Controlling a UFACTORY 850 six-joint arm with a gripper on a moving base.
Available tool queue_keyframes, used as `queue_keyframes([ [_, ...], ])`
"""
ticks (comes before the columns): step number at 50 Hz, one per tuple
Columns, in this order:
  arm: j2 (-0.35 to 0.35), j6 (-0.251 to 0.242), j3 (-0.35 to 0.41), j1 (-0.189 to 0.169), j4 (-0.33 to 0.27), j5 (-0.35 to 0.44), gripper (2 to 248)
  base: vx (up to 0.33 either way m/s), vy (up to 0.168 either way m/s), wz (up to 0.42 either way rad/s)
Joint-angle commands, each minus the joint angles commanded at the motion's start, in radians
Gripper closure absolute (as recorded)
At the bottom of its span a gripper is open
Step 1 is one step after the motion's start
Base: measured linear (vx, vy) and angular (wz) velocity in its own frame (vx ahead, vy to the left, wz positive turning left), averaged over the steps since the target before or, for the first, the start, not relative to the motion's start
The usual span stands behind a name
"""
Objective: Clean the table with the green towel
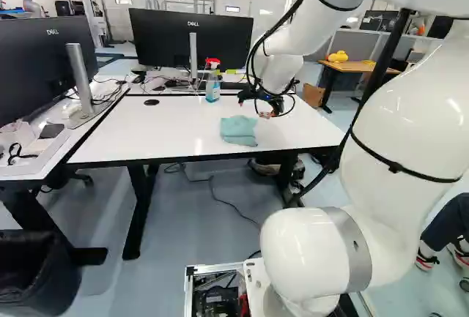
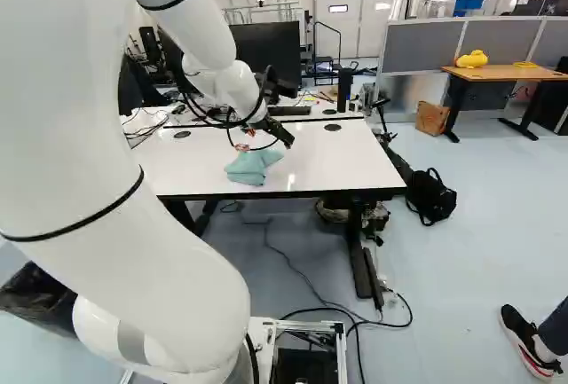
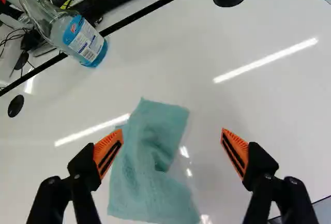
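Green towel on white table, gripper spread wide above, black bag only in right base view.

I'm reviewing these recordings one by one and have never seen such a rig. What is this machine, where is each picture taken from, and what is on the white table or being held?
The machine is a single white robot arm on a moving base. The left and right base views come from cameras behind the arm, one on each side, looking ahead past it. The wrist view looks along the black gripper, whose two fingers have orange pads.

On the white table lies a rumpled pale green towel. Near the table's far edge stands a clear spray bottle with blue liquid in it. The gripper is open above the table and holds nothing; the towel is loose on the tabletop beneath it.
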Motion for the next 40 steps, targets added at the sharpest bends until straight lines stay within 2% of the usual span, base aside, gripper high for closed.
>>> queue_keyframes([
  [20,0.029,0.0,0.068,0.005,-0.033,0.092,3,0.0,0.0,0.0],
  [40,0.072,0.0,0.168,0.013,-0.083,0.229,3,0.0,0.0,0.0],
])
